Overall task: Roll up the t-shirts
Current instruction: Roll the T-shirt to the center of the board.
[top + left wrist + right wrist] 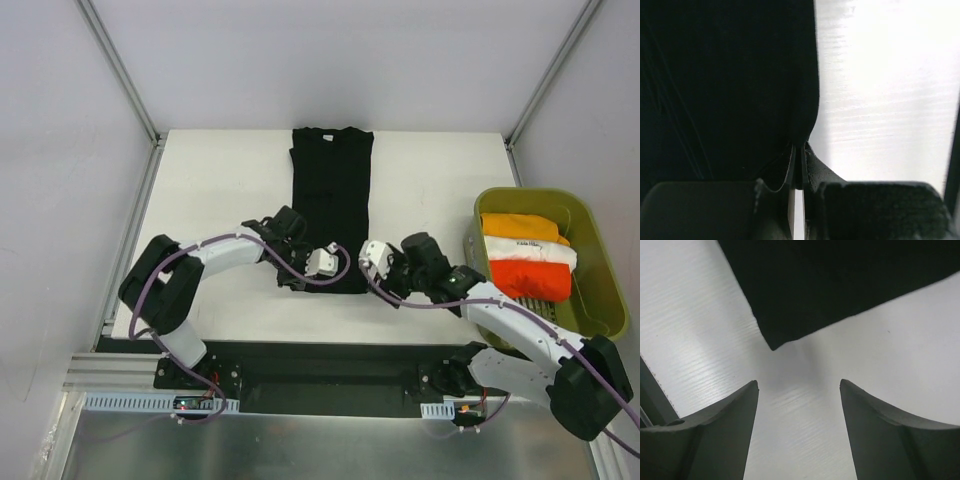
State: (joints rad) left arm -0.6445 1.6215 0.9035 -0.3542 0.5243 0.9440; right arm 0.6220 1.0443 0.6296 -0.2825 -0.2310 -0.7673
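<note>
Nearest to you, the left fingers (291, 279) are pressed together on the near edge of the black t-shirt (332, 200), at its 7 o'clock corner. The left wrist view shows the pinch plainly: the fingers (799, 159) meet with a thin fold of the black cloth (725, 75) caught between them, and the bare white tabletop (890, 100) lies beside it. At the shirt's 5 o'clock corner, your right fingers (367, 276) stand well apart and hold nothing. From the right wrist you see them (799, 390) low over the tabletop, with the cloth's corner (840, 285) just ahead of the tips and not between them.

Beyond both, the black t-shirt lies flat as a long narrow strip, running from the middle of the tabletop (220, 190) towards 12 o'clock, where its far end reaches the back edge.

Off at 3 o'clock stands the olive-yellow bin (592, 222). Inside it three bundles are stacked side by side: the red-orange bundle (530, 279) nearest, the white bundle (530, 251) next, the orange bundle (518, 226) farthest.
</note>
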